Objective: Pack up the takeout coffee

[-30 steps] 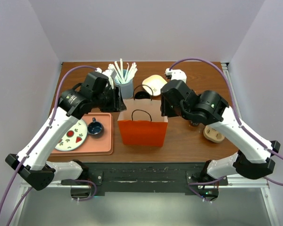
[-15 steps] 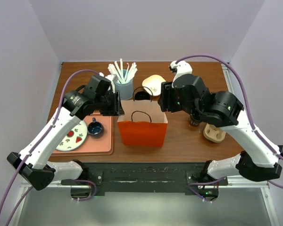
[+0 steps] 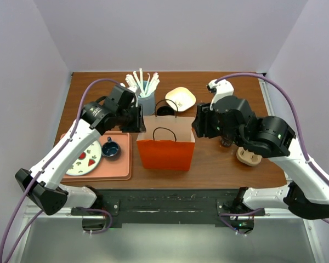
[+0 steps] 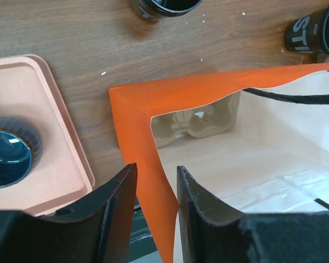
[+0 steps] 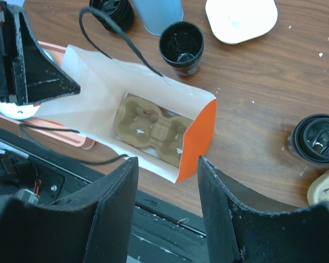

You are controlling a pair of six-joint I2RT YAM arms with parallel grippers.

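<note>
Left fingers [image 4: 118,208] straddle your orange bag [image 4: 137,126] wall, narrow, can't tell if pinching; right fingers [image 5: 112,203] wide above it; takeout coffee [image 5: 317,139] on counter [image 5: 252,82].

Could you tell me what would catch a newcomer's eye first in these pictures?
The orange paper bag stands open mid-table, a cardboard cup carrier on its floor, its left wall between the still-open jaws of the left gripper. To its right stands the lidded black cup, and the right gripper hovers open above the bag's right edge.
</note>
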